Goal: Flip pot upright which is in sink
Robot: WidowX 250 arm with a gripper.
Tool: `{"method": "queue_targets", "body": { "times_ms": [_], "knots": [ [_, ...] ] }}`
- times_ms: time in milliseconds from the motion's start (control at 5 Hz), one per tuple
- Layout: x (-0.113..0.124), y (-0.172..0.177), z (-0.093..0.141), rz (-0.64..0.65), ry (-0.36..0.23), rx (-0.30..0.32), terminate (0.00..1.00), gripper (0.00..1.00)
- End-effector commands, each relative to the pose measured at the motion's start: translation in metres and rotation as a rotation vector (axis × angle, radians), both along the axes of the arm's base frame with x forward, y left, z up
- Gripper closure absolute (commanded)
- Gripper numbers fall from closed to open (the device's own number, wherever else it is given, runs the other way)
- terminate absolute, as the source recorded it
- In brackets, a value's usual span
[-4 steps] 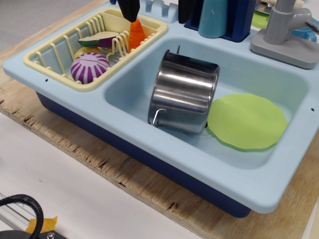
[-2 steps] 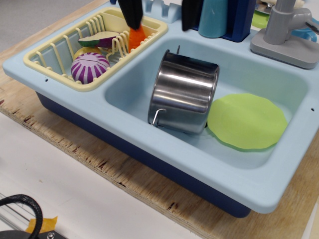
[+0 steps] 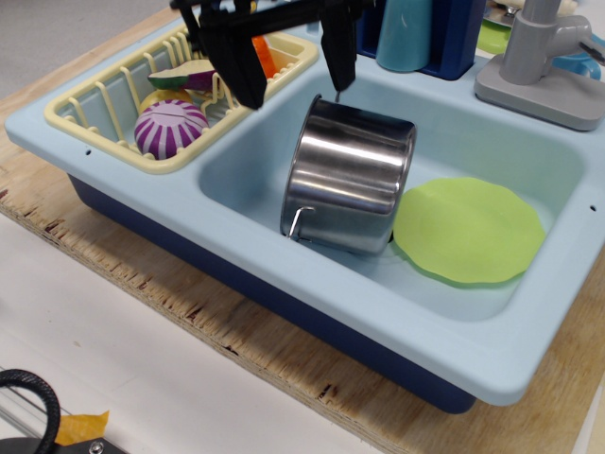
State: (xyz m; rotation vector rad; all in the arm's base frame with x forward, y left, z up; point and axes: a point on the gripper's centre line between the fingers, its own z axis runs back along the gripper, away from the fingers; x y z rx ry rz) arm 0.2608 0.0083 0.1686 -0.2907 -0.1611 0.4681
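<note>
The shiny steel pot (image 3: 350, 184) lies tilted on its side in the basin of the light blue sink (image 3: 284, 293), base toward the upper right, one wire handle at its lower left, one at the top. My black gripper (image 3: 295, 80) is open just above the pot's upper left edge. One finger (image 3: 241, 71) hangs over the sink's left rim. The other finger (image 3: 338, 57) is close to the pot's top handle. It holds nothing.
A flat lime-green disc (image 3: 468, 230) lies in the basin right of the pot. A pale yellow dish rack (image 3: 104, 104) at the left holds a purple striped toy (image 3: 168, 128), an orange carrot and other toy food. The grey faucet (image 3: 544, 61) stands back right.
My gripper has come down and toward the camera from the top edge, ending just above the pot's upper left. The pot and disc have not moved.
</note>
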Motion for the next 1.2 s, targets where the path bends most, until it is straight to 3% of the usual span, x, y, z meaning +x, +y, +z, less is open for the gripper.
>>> {"method": "queue_targets", "body": {
  "times_ms": [0,600,800,1000],
  "knots": [
    [0.0,0.0,-0.002,0.029,-0.073,-0.078,0.0,0.0],
    [0.004,-0.03,-0.027,0.036,-0.226,-0.178,0.0,0.0],
    [0.01,-0.042,-0.028,0.009,-0.224,-0.164,0.0,1.0],
    [0.014,-0.047,-0.024,-0.041,-0.216,-0.116,0.0,1.0]
  ]
}}
